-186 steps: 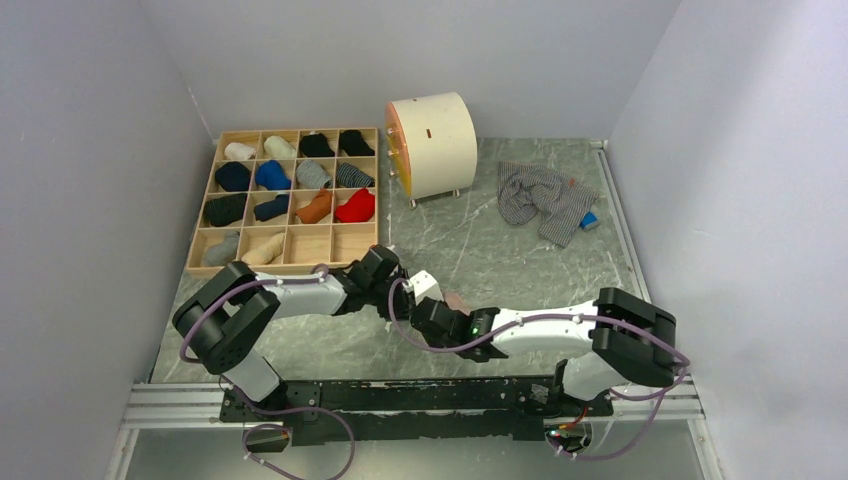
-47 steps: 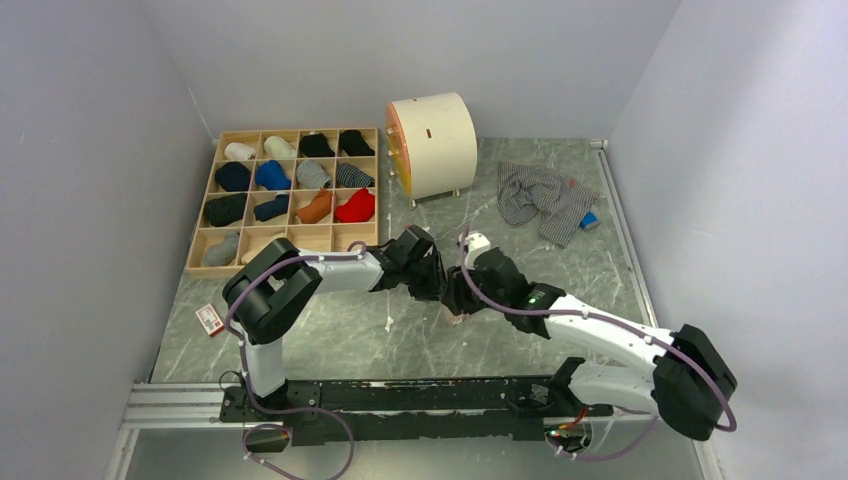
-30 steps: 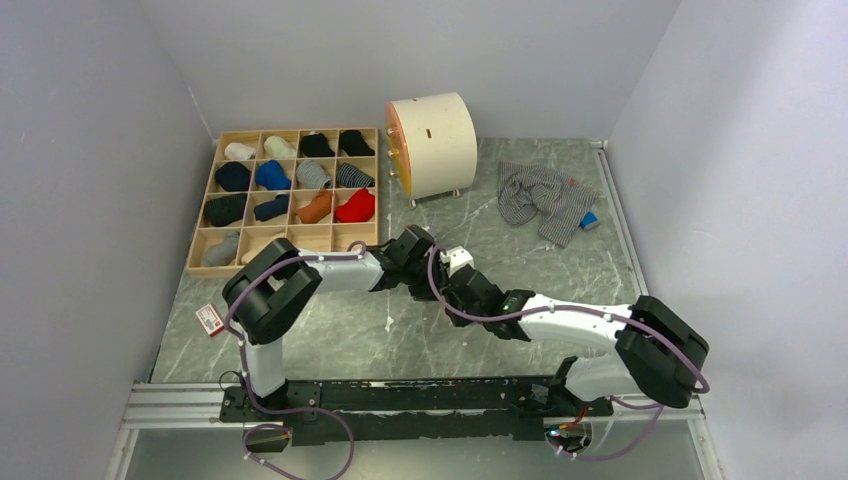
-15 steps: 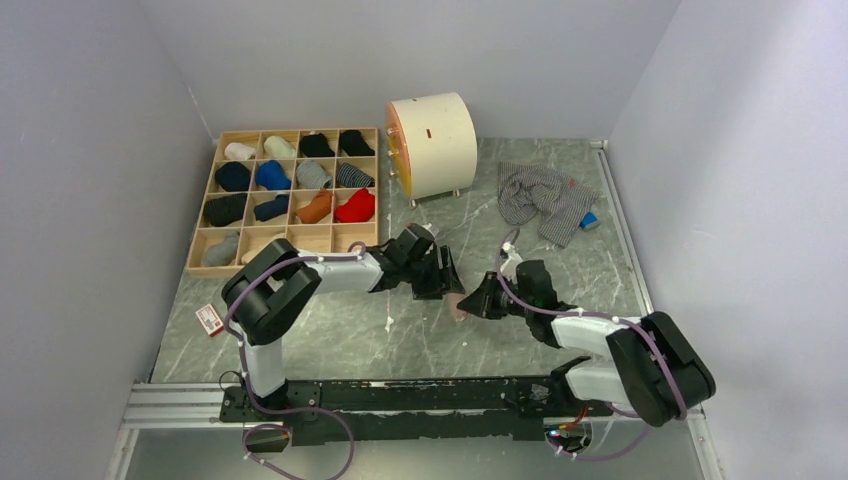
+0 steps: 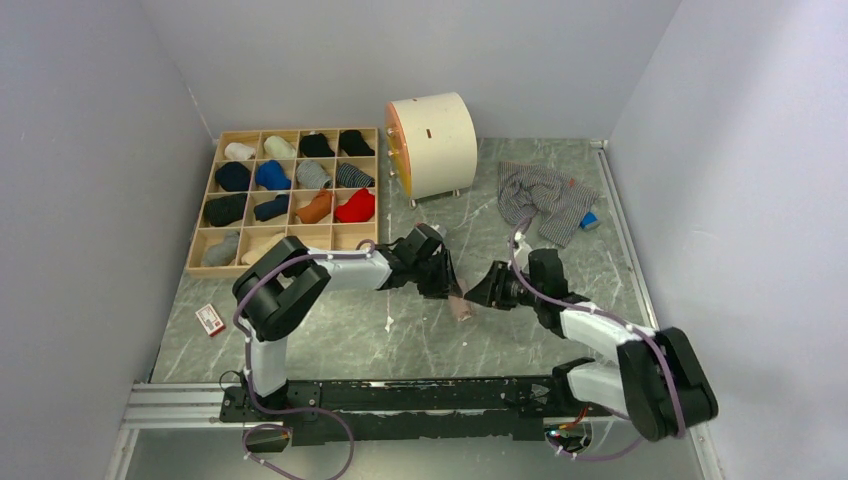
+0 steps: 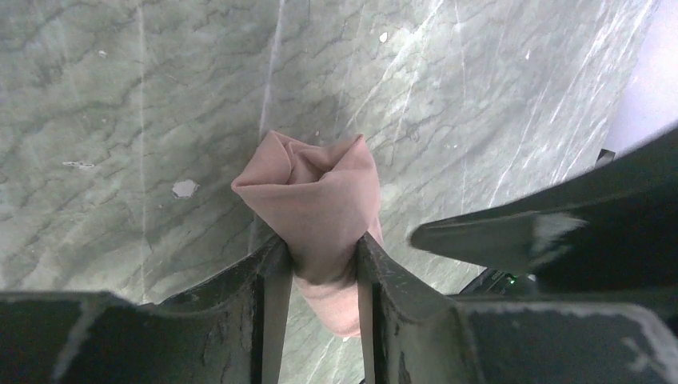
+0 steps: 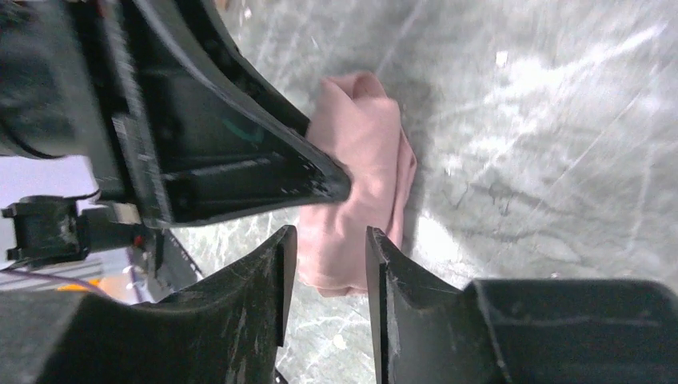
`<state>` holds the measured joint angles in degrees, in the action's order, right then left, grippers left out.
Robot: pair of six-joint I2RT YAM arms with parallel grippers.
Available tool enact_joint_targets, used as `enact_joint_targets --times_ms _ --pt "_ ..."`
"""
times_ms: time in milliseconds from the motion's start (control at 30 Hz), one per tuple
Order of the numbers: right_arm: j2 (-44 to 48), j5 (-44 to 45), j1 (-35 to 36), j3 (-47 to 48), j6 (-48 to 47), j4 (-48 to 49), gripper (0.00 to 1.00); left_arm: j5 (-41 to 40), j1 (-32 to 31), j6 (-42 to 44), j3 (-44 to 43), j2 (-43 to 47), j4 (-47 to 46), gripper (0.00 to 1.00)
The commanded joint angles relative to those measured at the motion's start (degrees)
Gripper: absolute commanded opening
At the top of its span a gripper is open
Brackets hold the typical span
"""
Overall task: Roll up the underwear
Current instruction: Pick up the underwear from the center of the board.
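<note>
The underwear comprises two garments, both lying on the table, a grey marbled surface that carries everything we describe. At its far left stands a wooden tray divided into square compartments, many of which hold a rolled cloth. Just to the right of the tray is a cream drum resting on its side.

The grey striped underwear lies crumpled and unrolled at the far right, well apart from both arms.

The left claw is closed on the pink underwear. We see this garment as a tight roll, pinched across its middle between the two fingers, with its folded end projecting beyond the tips. It sits near the middle of the table, between the two arms.

The right claw faces the left one from the other side of the roll. Its jaws stand narrowly parted, and pink cloth shows through the gap. We cannot tell whether its fingers touch the cloth.

A small blue block lies beside the striped garment, and a small red card lies near the table's left edge.
</note>
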<state>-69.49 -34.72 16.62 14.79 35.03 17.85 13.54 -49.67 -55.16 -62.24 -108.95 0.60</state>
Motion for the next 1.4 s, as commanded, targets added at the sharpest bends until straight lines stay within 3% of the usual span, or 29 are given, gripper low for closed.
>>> enact_joint_targets --times_ms 0,133,300,567,733,867,1000,1167,1367 --pt "8.63 11.99 2.69 8.13 -9.18 -17.27 0.42 -3.79 -0.53 0.67 -1.54 -1.49 5.02 0.38" --pt "11.47 22.48 9.02 11.10 -10.81 -24.14 0.43 -4.13 -0.74 0.58 -2.56 -1.83 6.27 0.39" --pt "8.63 32.82 19.15 13.98 -10.06 -25.33 0.43 -4.49 -0.74 0.27 -3.49 -2.24 7.42 0.40" --pt "2.20 39.01 25.52 14.91 -9.61 -23.12 0.42 -4.53 -0.78 0.15 -3.76 -2.59 8.06 0.41" --pt "0.78 41.71 25.35 13.17 -8.80 -22.85 0.23 -3.98 -0.78 0.27 -3.43 -2.29 7.49 0.45" --pt "1.56 32.80 20.88 8.96 -6.83 -17.52 0.14 -2.76 -0.79 0.42 -2.96 -1.68 5.75 0.57" --pt "3.07 16.77 11.15 1.76 -3.33 -7.22 0.13 -0.48 -0.82 0.27 -1.83 -1.51 2.02 0.66" --pt "1.13 4.46 2.82 -3.48 0.25 3.15 0.13 2.03 -1.04 0.13 -1.17 -2.59 -2.31 0.70" --pt "-2.68 -3.00 -3.87 -7.51 4.47 12.06 0.13 2.04 -1.88 1.47 -3.35 -4.64 -0.82 0.70"
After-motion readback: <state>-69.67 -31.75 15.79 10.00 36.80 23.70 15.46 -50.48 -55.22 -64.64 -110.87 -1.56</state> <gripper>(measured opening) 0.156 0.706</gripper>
